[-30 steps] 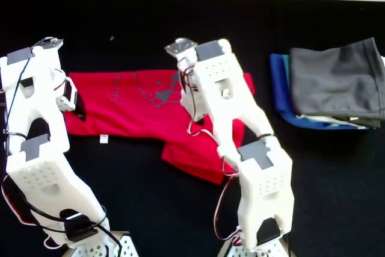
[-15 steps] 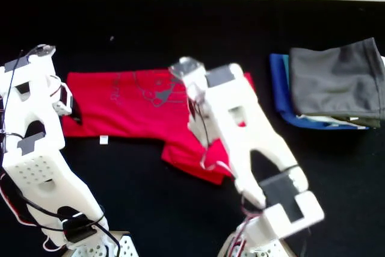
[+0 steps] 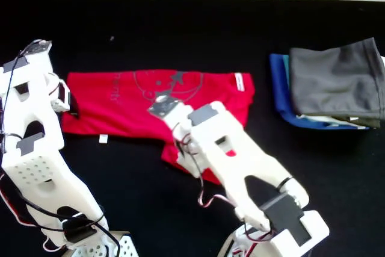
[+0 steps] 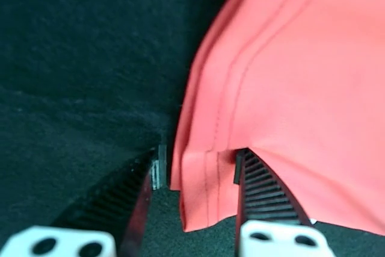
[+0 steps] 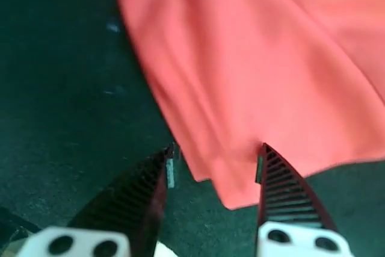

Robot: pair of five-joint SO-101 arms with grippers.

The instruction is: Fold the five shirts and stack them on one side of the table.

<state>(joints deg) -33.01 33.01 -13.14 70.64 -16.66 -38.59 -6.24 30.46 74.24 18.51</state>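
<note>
Well apart from the stack of folded shirts point(image 3: 334, 91), whose top piece is grey with blue and white beneath, the red cotton T-shirt with a faint printed front point(image 3: 120, 103) lies spread on the black cloth-covered table point(image 3: 180, 34). Its long axis points toward that stack, and one loose flap juts out of its near edge toward the arm bases, at the half closer to the stack.

At the shirt's end farthest from the stack sits the left gripper point(image 4: 198, 164). Its ribbed fingers stand apart with the stitched hem corner between them, not yet pinched. The right gripper point(image 5: 215, 159) is over the jutting flap, on the side of the shirt nearer the stack. Its jaws are apart too and straddle the flap's tip, with dark table on either side. Each claw thus has cloth directly ahead of it. By my reading the right arm is the one placed to lift the flap back over the body, while the left can pin or fold the far end.

A second ago the right arm hung over the shirt's printed middle. It has since drawn back to the flap, uncovering the end of the shirt nearest the stack. The left arm has barely shifted.
</note>
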